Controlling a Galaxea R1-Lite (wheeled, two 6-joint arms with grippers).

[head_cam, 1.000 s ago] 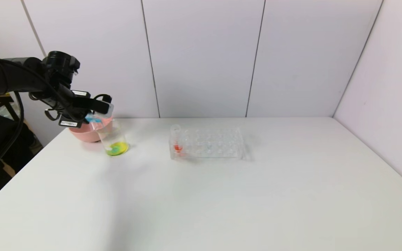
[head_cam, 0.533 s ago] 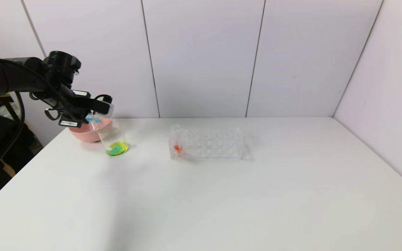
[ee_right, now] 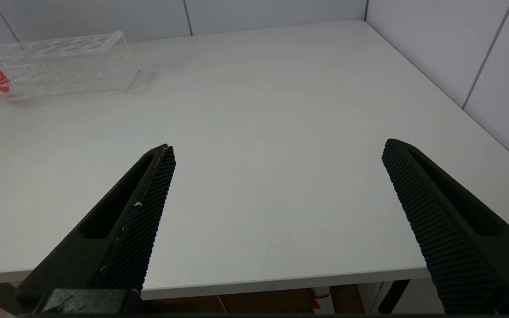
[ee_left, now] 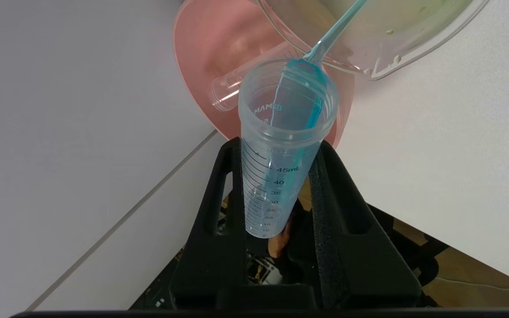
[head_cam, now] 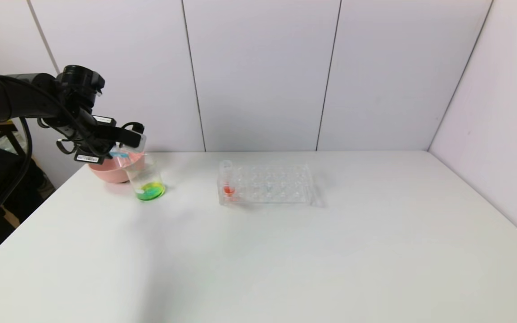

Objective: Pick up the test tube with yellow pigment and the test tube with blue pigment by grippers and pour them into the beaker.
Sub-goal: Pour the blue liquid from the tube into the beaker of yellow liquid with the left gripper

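Left gripper [ee_left: 276,150]: we see it at the far left of the table, raised over the beaker's mouth, its two black jaws clamped on the blue tube.
Test tube with blue pigment [ee_left: 281,145]: tipped mouth-down toward the beaker, a thin blue stream [ee_left: 336,26] running from its lip into the beaker.
Beaker [head_cam: 145,179]: stands on the table [head_cam: 285,251] just in front of the pink bowl, with green-yellow liquid pooled at its bottom.
Test tube with yellow pigment [ee_left: 226,90]: we make out a clear tube lying on its side inside the pink bowl; we cannot tell for certain that it is the yellow one.
Pink bowl [head_cam: 108,170]: just behind the beaker, near the left back corner.
Tube rack [head_cam: 265,185]: clear, mid-table, well apart from the beaker, holding a red-orange tube [head_cam: 228,181] upright at its left end.
Right gripper [ee_right: 276,176]: out of the head view; its own wrist view shows it raised near the table's front edge, jaws spread wide, holding nothing.
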